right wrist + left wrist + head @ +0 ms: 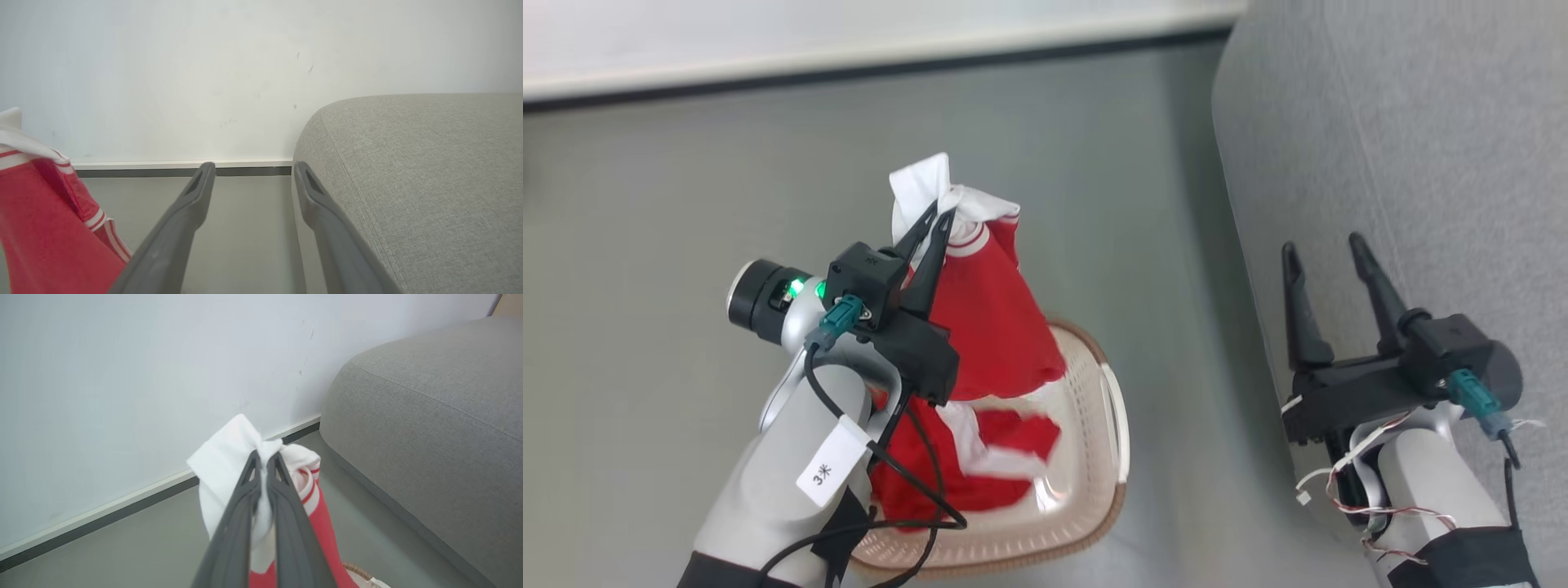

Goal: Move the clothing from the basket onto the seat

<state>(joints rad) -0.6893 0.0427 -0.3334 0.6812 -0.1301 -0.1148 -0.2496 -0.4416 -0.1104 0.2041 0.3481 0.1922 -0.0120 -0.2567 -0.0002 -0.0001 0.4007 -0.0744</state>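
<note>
left tool [941, 211] clamped on the soft red-and-white garment [988, 318], right tool [1321, 245] gaping empty, so lift clear of the cream perforated basket [1112, 425] before swinging to the grey fabric sofa [1421, 122].

Red-and-white clothing [988, 327] hangs bunched above the cream basket [1086, 498], more lying inside, the grey seat [1421, 122] nearby.
</note>
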